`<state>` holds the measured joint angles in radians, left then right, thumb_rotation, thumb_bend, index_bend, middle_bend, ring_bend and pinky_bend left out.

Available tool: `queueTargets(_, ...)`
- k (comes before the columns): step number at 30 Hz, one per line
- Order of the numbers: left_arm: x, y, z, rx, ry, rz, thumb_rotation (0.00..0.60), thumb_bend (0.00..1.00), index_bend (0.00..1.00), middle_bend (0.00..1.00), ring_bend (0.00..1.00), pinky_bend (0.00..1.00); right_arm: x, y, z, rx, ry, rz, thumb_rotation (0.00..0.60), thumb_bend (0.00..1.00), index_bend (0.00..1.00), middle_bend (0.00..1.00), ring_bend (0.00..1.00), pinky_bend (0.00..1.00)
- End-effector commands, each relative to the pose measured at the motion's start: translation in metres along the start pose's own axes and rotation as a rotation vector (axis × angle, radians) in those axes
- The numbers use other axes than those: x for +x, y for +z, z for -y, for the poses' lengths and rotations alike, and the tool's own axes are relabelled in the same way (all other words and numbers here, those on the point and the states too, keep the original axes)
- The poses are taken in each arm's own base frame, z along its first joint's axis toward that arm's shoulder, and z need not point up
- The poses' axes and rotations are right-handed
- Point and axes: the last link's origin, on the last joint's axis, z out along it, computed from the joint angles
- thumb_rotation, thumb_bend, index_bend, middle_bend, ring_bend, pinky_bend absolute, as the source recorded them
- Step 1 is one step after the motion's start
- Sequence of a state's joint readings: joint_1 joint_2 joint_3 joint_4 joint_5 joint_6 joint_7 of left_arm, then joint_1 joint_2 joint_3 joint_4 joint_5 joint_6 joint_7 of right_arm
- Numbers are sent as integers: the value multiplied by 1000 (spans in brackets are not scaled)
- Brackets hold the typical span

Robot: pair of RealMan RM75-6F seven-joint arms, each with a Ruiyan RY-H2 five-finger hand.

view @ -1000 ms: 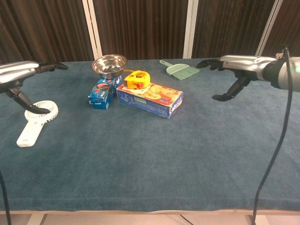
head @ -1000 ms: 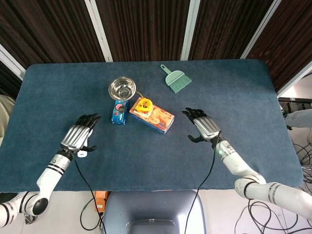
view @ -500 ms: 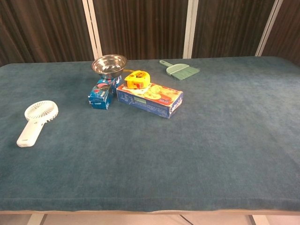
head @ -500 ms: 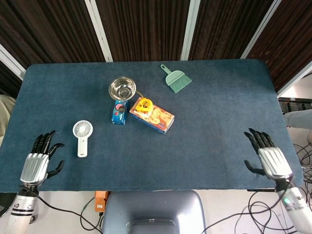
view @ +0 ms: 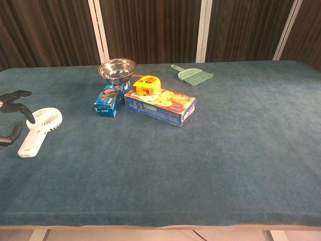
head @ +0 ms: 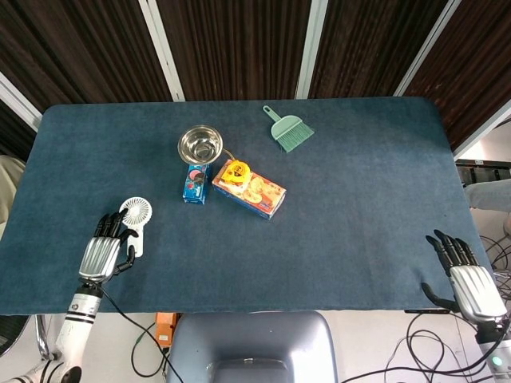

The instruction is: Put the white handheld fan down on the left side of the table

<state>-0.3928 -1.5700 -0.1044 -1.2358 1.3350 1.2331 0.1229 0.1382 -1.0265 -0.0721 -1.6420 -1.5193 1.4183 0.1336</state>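
White plastic handheld fan lies flat on the blue cloth-covered surface, round head away from the robot, handle toward it; it sits just ahead of and beside the left robot hand, partly under its fingertips in the head view. Left robot hand is released, fingers spread, holding nothing; in the chest view only dark fingertips show at the frame edge, hovering next to the fan, contact unclear. Right robot hand is well apart on the opposite near corner, at the surface edge, fingers spread, holding nothing. Further ahead and to the right of the left robot hand: shiny round steel bowl, small blue snack packet just in front of it, long blue printed box with a yellow tape measure resting on its end. Small green plastic hand brush lies beyond those, toward the far edge.
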Motion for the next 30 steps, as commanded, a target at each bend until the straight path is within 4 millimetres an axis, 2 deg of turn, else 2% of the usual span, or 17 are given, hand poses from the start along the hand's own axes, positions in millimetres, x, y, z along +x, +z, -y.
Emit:
queueTargets(1, -4, 14, -3, 19, 13, 16, 455, 632, 388, 0, 0, 17, 1, 1, 0, -5, -1, 0, 600, 274, 0, 0, 0, 0)
queueTargets(8, -11, 27, 2, 60, 50, 65, 455, 631, 373, 0, 0, 17, 1, 2, -1, -4, -5, -9, 600, 274, 0, 0, 0, 0)
queueTargets(18, -18, 27, 11, 94, 109, 114, 454, 629, 372, 0, 0, 17, 1, 1, 0, 1, -4, -6, 600, 274, 0, 0, 0, 0)
queueTargets(30, -18, 30, 16, 109, 114, 113, 456, 630, 373, 0, 0, 17, 2, 0, 0, -1, -3, -11, 600, 274, 0, 0, 0, 0)
